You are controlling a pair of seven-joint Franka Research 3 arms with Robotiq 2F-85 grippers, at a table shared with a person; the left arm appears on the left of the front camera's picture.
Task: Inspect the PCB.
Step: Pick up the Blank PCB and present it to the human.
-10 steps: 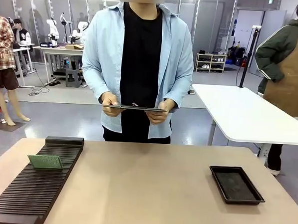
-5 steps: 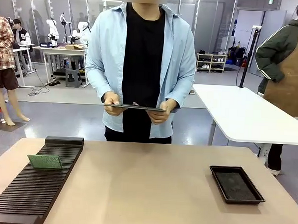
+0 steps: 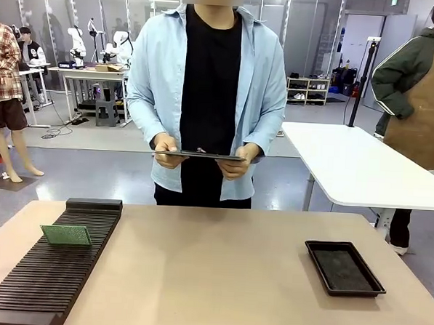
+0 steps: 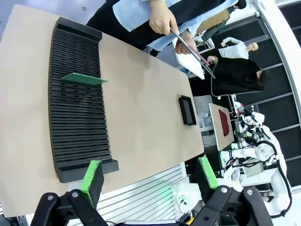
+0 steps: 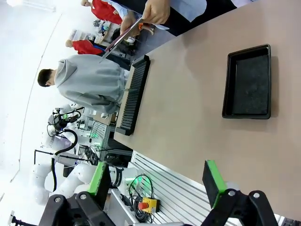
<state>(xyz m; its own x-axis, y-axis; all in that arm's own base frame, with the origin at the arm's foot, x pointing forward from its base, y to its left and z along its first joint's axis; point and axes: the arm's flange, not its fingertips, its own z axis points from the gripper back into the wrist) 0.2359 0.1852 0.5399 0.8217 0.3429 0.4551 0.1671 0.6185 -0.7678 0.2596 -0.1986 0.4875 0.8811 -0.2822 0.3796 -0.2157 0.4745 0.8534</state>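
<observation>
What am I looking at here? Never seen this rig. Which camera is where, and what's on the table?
Two robot arms share a table with a person. The front view looks across it from the robot's side; the other two come from wrist cameras. The left fingers and right fingers, green-padded, stand open, holding nothing. On the table: a black slotted rack with the green PCB set in its slots, and a black tray. The person holds a clipboard.

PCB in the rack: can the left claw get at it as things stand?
Probably yes. The PCB stands alone in the rack on that arm's side, with nothing over it, and the left claw hangs open by the rack's near end.
</observation>
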